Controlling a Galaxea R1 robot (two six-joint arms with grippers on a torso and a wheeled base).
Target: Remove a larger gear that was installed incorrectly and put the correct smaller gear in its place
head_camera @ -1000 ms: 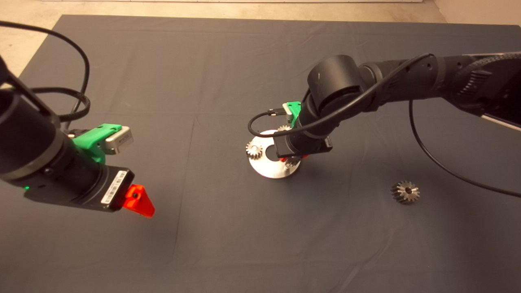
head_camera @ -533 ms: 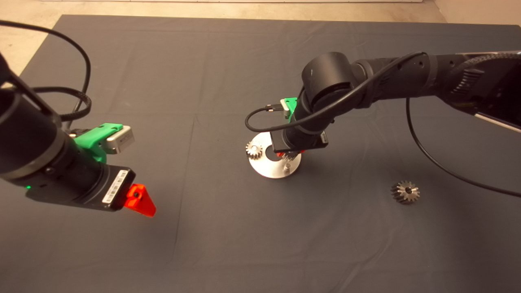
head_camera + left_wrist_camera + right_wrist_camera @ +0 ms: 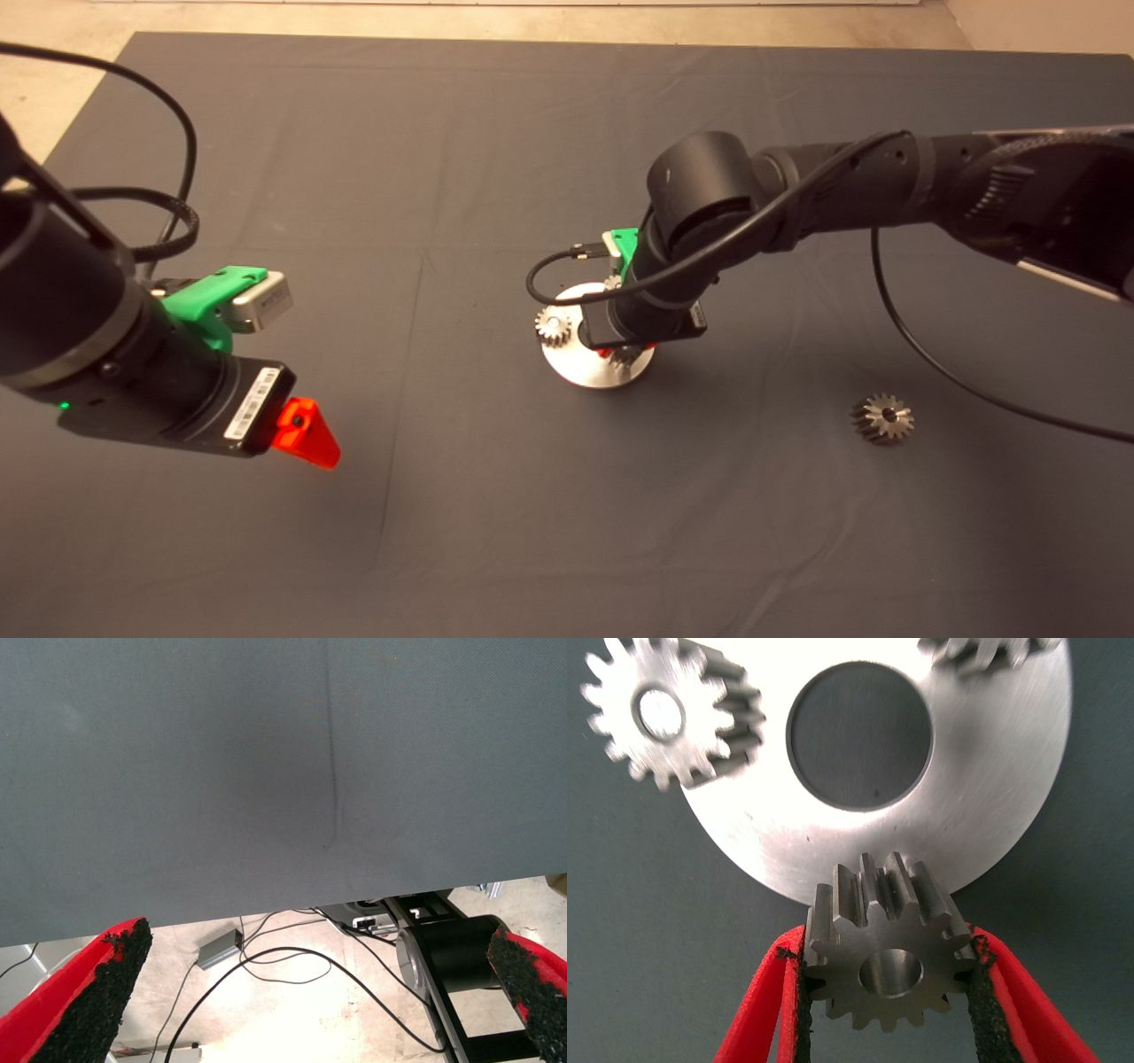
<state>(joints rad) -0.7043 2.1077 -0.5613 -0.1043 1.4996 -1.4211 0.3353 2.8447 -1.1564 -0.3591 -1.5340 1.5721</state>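
Right claw, lower now, gripping smaller gear over plate.

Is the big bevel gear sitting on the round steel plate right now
No, the larger gear lies alone on the mat, well apart from the round steel plate.

Mat: dark grey, plain, faint crease lines. Floor beyond it: pale beige.
Round plate: bright brushed silver, dark centre hole.
Smaller gear: mid-grey steel, lighter face, shaded bore.
Two other small gears: same grey, pale faces.
Larger gear: dark grey teeth, shiny hub.
Right gripper: red fingers, black pads; green mount.
Left gripper: red-orange fingers, green mount, black arm with white barcode label.
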